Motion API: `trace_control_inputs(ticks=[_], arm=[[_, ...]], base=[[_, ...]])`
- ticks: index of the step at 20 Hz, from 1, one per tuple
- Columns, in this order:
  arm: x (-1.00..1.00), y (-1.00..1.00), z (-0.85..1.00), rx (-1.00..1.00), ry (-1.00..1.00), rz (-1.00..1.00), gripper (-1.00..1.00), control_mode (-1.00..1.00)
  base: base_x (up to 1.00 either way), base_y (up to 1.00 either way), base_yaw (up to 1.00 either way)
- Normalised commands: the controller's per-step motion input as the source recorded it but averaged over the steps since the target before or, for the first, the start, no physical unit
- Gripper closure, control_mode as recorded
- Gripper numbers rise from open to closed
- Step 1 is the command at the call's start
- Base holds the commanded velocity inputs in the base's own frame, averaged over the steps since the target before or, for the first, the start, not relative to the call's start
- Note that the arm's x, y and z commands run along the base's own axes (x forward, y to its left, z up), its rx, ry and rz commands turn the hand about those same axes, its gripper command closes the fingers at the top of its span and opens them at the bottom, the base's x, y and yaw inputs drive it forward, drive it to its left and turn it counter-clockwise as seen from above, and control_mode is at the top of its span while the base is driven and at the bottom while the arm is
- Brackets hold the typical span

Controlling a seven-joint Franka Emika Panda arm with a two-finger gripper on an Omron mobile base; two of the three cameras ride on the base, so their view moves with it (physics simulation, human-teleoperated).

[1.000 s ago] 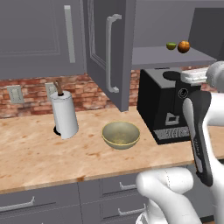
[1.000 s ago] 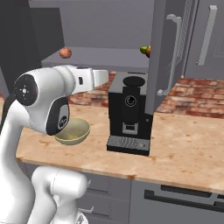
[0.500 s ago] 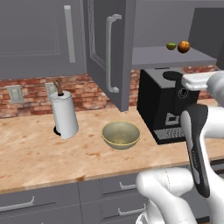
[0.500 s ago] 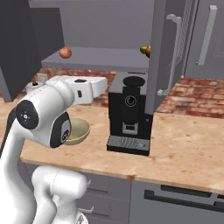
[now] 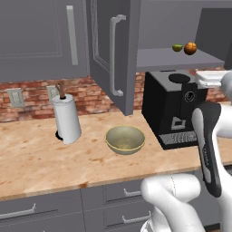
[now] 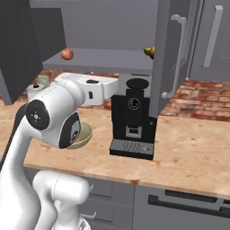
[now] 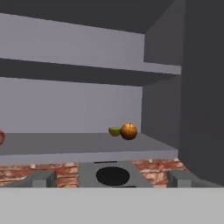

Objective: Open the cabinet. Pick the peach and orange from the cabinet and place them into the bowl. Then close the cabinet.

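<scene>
Grey cabinet (image 5: 113,54): stood with both doors swung open, its shelf a little above the level of the gripper and ahead of it.
Orange (image 7: 128,131): sat on the lower shelf, ahead of the gripper and slightly right of its line in the hand view, near the cabinet's right wall.
Green fruit (image 7: 114,131): lay just beside the orange, on its left in the hand view, seemingly touching it.
Peach (image 6: 67,54): rested on the same shelf well apart from the orange, far off to the left of the gripper; the hand view caught only its red edge at the left border.
Bowl (image 5: 125,139): sat on the beige counter, below the gripper and off to its left, with nothing in it.
Gripper (image 7: 112,178): pointed level into the cabinet just above the coffee machine; two grey tips stood far apart at the bottom of the hand view, so the fingers were spread wide with nothing between them.
Coffee machine (image 5: 174,113): black, on the counter ahead of the gripper and a little lower.
Paper-towel roll (image 5: 66,118): upright on the counter, beyond the bowl, farther left of the gripper.
</scene>
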Motion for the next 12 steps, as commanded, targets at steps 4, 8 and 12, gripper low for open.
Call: trace_control_inputs(ticks=[4,8,12], arm=[[0.14,-0.29,0.39,0.14,0.02,-0.03,-1.0,-1.0],[0.35,-0.15,0.07,0.06,0.16,0.0,-1.0,-1.0],[0.43,-0.14,0.0,0.02,0.17,0.0,-1.0,-1.0]], base=[[0.0,0.0,0.0],[0.0,0.0,0.0],[0.0,0.0,0.0]])
